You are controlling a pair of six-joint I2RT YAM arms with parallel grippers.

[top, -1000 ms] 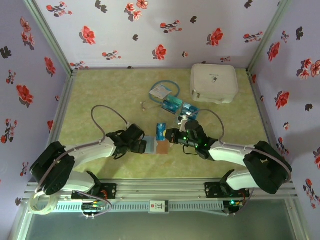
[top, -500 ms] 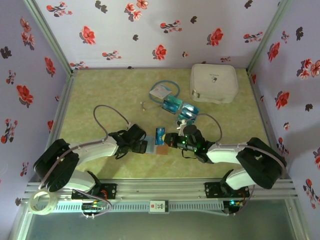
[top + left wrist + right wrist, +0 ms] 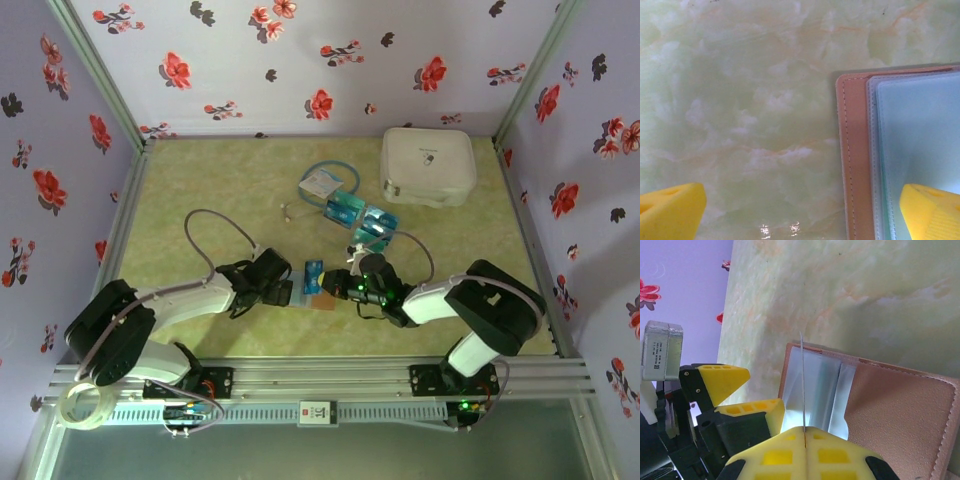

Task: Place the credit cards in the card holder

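The right fingers [image 3: 804, 436] are pressing together on a single credit card [image 3: 801, 385]. It is showing edge-on as a thin, stiff sliver standing upright over the open card holder [image 3: 890, 405]. In the top view that card [image 3: 314, 272] is reading as a small blue rectangle. It is sitting just ahead of the right fingers [image 3: 335, 283], with the card holder [image 3: 322, 298] lying flat on the tabletop [image 3: 200, 190] between the two arms.

The card holder is looking like smooth reddish-brown leather with rounded corners and a line of stitching along its border [image 3: 852, 150]. Glossy, clear plastic sleeves are lining the inside. The lower edge of the card is still above the sleeves, not inside a pocket.

The left fingers [image 3: 287, 291] are standing spread. One yellow, wedge-shaped pad [image 3: 670, 207] is hovering over bare tabletop, and the other pad [image 3: 932, 212] is sitting over the sleeves.

The tabletop is showing a pale green, marbled pattern with a slight sheen.

Farther back, other credit cards [image 3: 345, 209], blue and teal, are lying loose. They are beside a pale blue packet [image 3: 320, 182] with looped tubing and a white rounded case [image 3: 428, 165]. A small dark mark on the case is too small to read.
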